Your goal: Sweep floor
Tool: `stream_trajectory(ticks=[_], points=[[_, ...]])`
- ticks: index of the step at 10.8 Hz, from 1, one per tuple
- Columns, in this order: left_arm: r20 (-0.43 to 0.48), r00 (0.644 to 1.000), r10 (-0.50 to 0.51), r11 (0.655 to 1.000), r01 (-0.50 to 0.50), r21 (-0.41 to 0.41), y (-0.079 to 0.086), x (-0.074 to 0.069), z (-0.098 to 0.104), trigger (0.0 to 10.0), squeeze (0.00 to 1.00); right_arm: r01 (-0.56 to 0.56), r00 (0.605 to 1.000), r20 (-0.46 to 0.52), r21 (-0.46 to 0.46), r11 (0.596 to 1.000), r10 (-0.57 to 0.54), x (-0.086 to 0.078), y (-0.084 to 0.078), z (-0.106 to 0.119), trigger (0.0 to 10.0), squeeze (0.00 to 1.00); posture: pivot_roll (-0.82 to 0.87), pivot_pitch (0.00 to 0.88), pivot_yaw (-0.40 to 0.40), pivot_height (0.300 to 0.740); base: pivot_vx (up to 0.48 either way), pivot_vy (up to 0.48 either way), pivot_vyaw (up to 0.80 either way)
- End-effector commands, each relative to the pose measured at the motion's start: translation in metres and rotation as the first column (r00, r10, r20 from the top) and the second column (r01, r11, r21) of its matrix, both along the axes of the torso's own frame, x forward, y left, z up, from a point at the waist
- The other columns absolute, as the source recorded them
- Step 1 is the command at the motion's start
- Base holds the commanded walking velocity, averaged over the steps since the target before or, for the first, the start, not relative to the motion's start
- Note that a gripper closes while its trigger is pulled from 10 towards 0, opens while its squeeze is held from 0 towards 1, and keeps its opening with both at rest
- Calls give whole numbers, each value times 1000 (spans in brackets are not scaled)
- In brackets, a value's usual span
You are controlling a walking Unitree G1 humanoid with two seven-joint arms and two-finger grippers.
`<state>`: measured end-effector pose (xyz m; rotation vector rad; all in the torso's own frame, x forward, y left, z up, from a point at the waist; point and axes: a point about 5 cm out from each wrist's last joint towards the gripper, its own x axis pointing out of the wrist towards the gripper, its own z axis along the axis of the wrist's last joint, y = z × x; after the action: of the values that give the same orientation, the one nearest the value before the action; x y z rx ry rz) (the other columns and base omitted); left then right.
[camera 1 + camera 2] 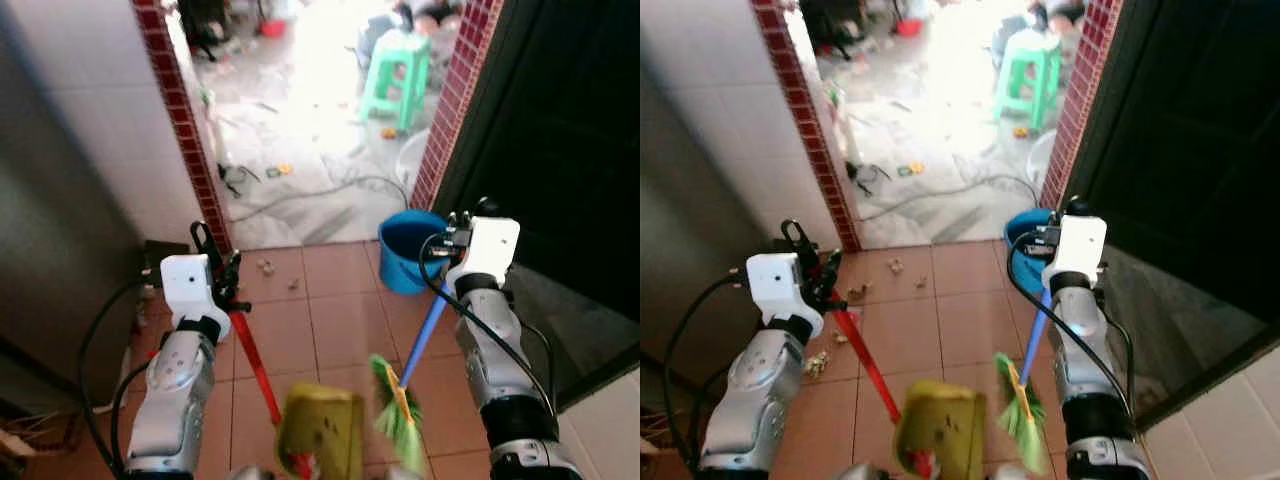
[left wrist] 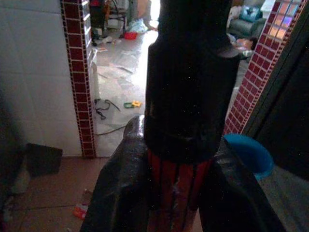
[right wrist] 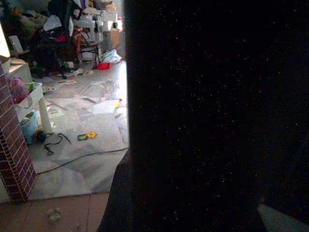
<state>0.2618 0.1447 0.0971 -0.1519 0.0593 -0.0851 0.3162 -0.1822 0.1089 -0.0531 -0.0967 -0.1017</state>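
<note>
Left gripper (image 1: 222,270): you have it closed around the red handle (image 1: 255,365) of the dustpan; in the left wrist view the black fingers (image 2: 120,193) press on both sides of the red shaft.
Dustpan (image 1: 322,430): yellow-green, low at the near edge of your view, between the two arms, its handle slanting up and left to the left gripper.
Right gripper (image 1: 452,240): it sits at the top of the blue broom handle (image 1: 425,335); you cannot tell from these views whether the fingers are closed on it, as the right wrist view is mostly dark.
Broom (image 1: 398,415): green bristles with a yellow band, just right of the dustpan, near the tiles.
Floor (image 1: 330,320): reddish-brown tiles; bits of litter (image 1: 822,362) lie on the left beside the left arm, and more crumbs (image 1: 266,266) farther off by the threshold.
Bucket (image 1: 408,250): blue, on the far right of the tiles, beside the red brick pillar (image 1: 450,100).
Beyond the doorway: a pale cluttered floor with a green stool (image 1: 398,75) and a cable (image 1: 320,190).
</note>
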Motion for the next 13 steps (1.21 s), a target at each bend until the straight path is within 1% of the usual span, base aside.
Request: stream_trajectory(ticks=[1, 2, 3, 4, 5, 6, 7, 9, 12, 13], points=[[125, 992, 2, 999, 5, -53, -2, 8, 29, 10000, 0, 7, 1000, 25, -11, 1000, -7, 3, -2, 8, 9765, 0, -84, 0, 38, 740, 0, 0, 0], [148, 989, 10, 998, -1, -61, 0, 10, 37, 10000, 0, 12, 1000, 25, -21, 1000, -11, 3, -3, 8, 10000, 0, -85, 0, 41, 740, 0, 0, 0], [167, 986, 11, 998, -1, -62, 1, 11, 43, 10000, 0, 26, 999, 29, -27, 999, -25, 2, -6, 9, 10000, 0, -81, 0, 37, 740, 0, 0, 0], [202, 979, 5, 999, 2, -37, 4, 13, 53, 10000, 0, 46, 999, 29, -3, 999, -46, 0, -8, 10, 10000, 0, -72, 0, 33, 740, 0, 0, 0], [213, 977, 19, 999, -10, -42, 10, 13, 57, 10000, 0, 42, 999, 33, -7, 999, -41, -2, -7, 11, 10000, 0, -72, 0, 30, 740, 0, 0, 0], [211, 977, 34, 999, -26, -44, 15, 11, 57, 10000, 0, 42, 999, 12, -4, 999, -42, -6, -7, 6, 10000, 0, -70, 0, 29, 740, 255, 0, 0], [213, 976, 52, 998, -42, -52, 18, 11, 59, 10000, 0, 41, 999, 2, 2, 999, -41, -7, -5, 3, 10000, 0, -69, 0, 33, 740, 274, 0, -400], [223, 973, 64, 997, -51, -63, 20, 13, 64, 10000, 0, 48, 999, -10, 17, 999, -48, -9, -5, 0, 10000, 0, -63, 0, 29, 740, 287, 0, -800], [206, 977, 63, 997, -51, -62, 21, 12, 58, 10000, 0, 53, 999, -12, 30, 998, -53, -8, -9, 0, 10000, 0, -64, 0, 33, 740, 296, 0, -800], [208, 976, 66, 996, -54, -64, 21, 13, 60, 10000, 0, 47, 999, -9, 32, 998, -47, -8, -9, 0, 10000, 0, -63, 0, 33, 740, 300, 0, 0]])
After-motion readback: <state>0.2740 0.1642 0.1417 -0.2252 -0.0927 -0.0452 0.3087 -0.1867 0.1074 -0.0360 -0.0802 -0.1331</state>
